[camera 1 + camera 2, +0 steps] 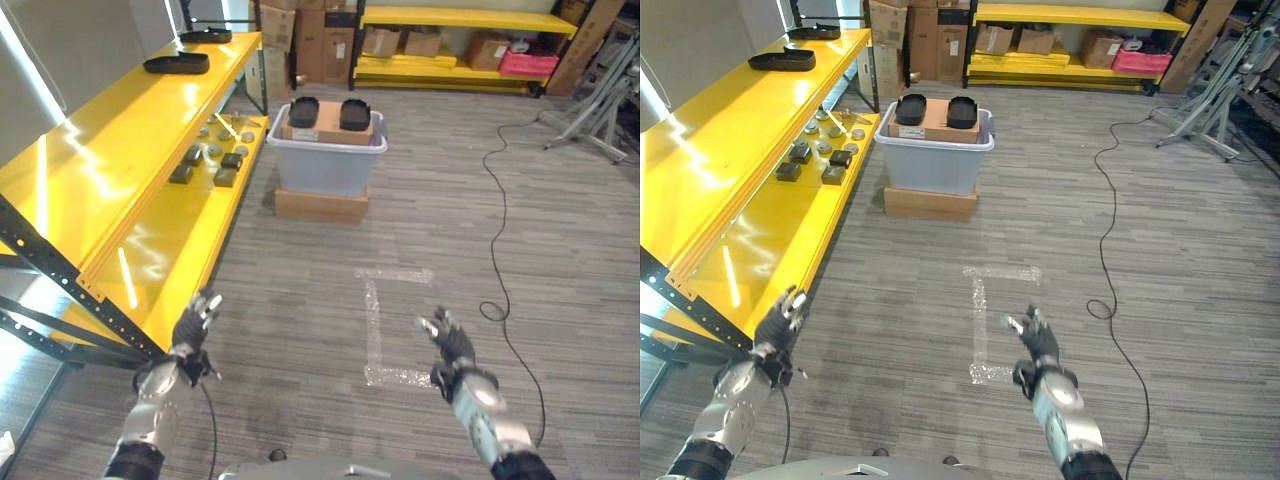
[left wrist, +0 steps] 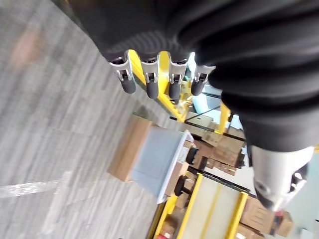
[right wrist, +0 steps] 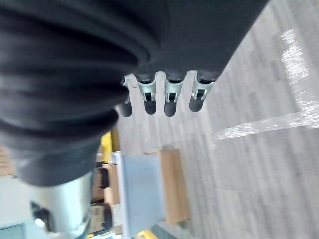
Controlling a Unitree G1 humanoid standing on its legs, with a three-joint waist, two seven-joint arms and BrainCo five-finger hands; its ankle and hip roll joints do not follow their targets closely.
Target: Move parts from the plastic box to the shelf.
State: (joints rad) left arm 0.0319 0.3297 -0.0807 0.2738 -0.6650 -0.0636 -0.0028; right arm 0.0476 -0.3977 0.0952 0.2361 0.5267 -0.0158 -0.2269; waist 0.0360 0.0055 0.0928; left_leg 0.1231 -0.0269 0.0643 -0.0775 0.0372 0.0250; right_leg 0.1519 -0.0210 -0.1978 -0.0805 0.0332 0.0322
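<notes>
The left hand (image 1: 193, 328) is raised low over the floor with its fingers (image 2: 152, 84) straight and spread, holding nothing. It hangs just beside the front edge of the lower shelf (image 1: 175, 255), close to the black upright post (image 1: 60, 262) of the rack. The right hand (image 1: 452, 345) is up at about the same height on the other side, fingers (image 3: 169, 97) straight and apart, also empty. It sits near a corner mark of pale tape (image 1: 375, 325) stuck on the floor.

Between and ahead of the two hands lies a broad stretch of bare grey plank floor (image 1: 300, 300). A thin black cable (image 1: 497, 190) snakes across the floor to the right of the right hand.

The plastic box (image 1: 325, 160) stands well ahead of both hands, on a flat cardboard box (image 1: 321, 205), its near corner just beside the far end of the lower shelf. Inside it a brown carton (image 1: 328, 128) carries two black parts (image 1: 303, 110) side by side on top. On the lower shelf beside the box lie several small dark blocks (image 1: 227, 177) and round pieces (image 1: 213, 151). The upper shelf (image 1: 110, 130) holds two flat black trays (image 1: 177, 63) towards its far end. A further yellow rack (image 1: 455, 45) with cartons lines the back wall.
</notes>
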